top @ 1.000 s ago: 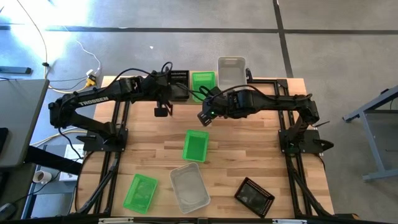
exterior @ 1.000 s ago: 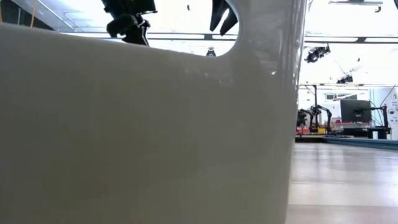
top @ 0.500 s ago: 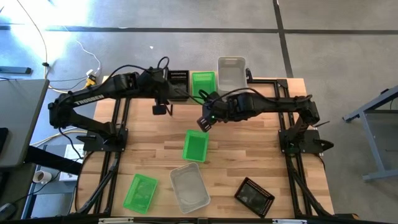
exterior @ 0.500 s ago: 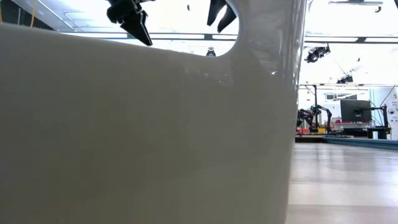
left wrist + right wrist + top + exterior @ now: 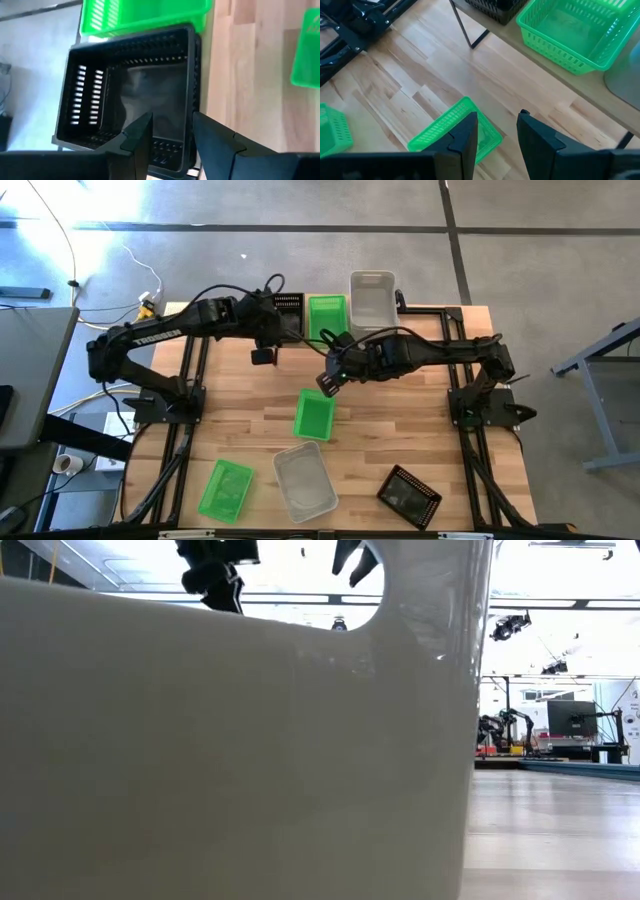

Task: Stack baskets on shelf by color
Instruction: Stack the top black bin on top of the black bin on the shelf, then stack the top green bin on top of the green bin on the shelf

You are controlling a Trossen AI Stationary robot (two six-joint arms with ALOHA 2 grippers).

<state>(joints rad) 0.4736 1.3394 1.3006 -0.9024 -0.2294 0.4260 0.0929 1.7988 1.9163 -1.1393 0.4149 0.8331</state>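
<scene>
On the shelf (image 5: 540, 70) at the table's far edge stand a black basket (image 5: 130, 95), a green basket (image 5: 326, 312) and a whitish-clear basket (image 5: 371, 295), side by side on their bottoms. My left gripper (image 5: 171, 117) is part open astride the black basket's near rim, with the rim between its fingers. My right gripper (image 5: 497, 115) hangs open in front of the shelf. It is above the far end of a green basket (image 5: 455, 132) that lies on the table.
Nearer on the table lie another green basket (image 5: 226, 488), a clear basket (image 5: 304, 480) and a black basket (image 5: 408, 495). A whitish basket wall (image 5: 230, 740) fills most of the low view. A thin black shelf leg (image 5: 465, 27) stands near my right gripper.
My right gripper has drifted a little toward the table's near edge, over the green basket on the table. The baskets have stayed where they were.
</scene>
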